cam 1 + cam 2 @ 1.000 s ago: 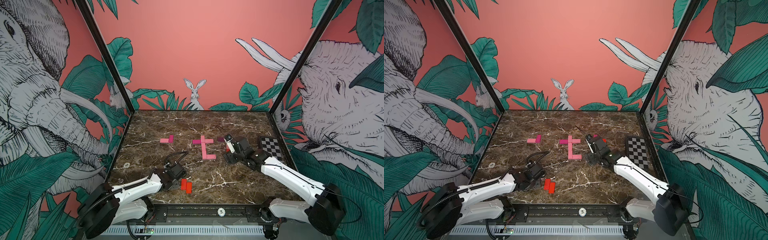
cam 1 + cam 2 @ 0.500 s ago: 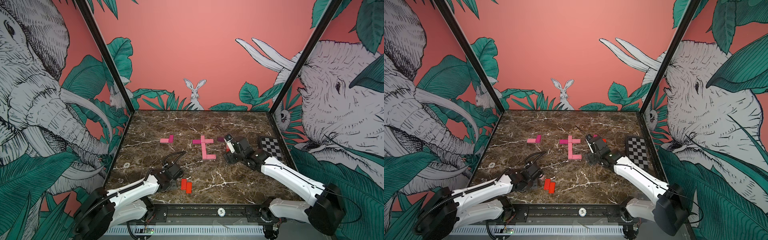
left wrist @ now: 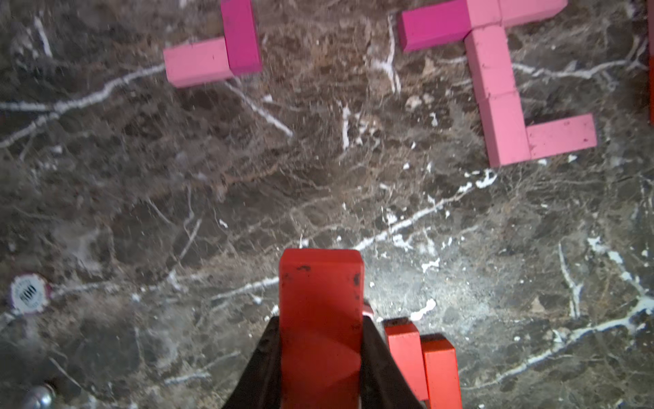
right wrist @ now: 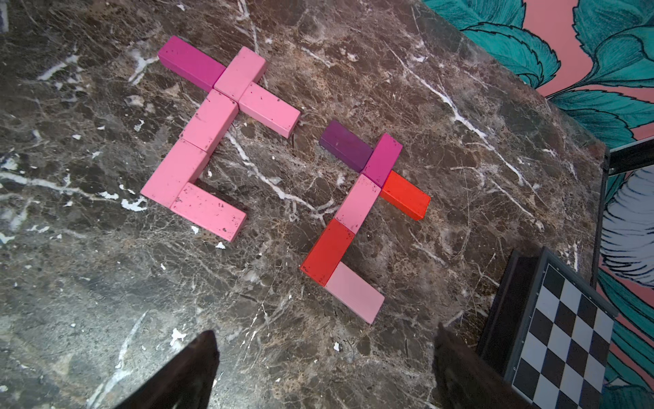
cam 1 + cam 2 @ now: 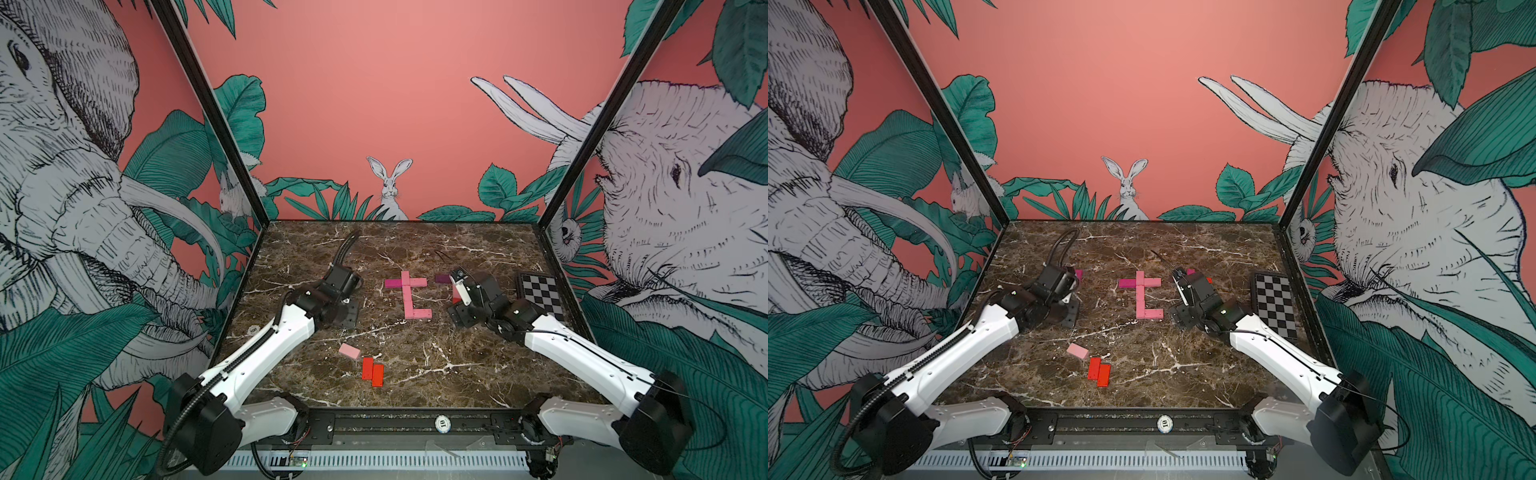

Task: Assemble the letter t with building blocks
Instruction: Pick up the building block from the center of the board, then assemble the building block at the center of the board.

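left claw (image 3: pixel 320 331): clamped tight on a red block (image 3: pixel 320 283)
right claw (image 4: pixel 323 350): wide open, nothing in it, parked by the mixed-colour t (image 4: pixel 354 212)
pink t (image 5: pixel 409 297): flat mid-table, beside that one
loose bits: two red ones (image 5: pixel 372 370) touching, pale pink one (image 5: pixel 349 351) just beside them, up front

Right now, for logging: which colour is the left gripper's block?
Red block, best in left wrist view.

Marble table (image 5: pixel 457 374) — pink t (image 5: pixel 407 300), loose red blocks (image 5: pixel 368 368), checkerboard plate (image 5: pixel 540 293)

Checkerboard plate (image 5: pixel 540 295) by right edge of marble tabletop (image 5: pixel 436 374); jungle-mural walls (image 5: pixel 374 104) around.
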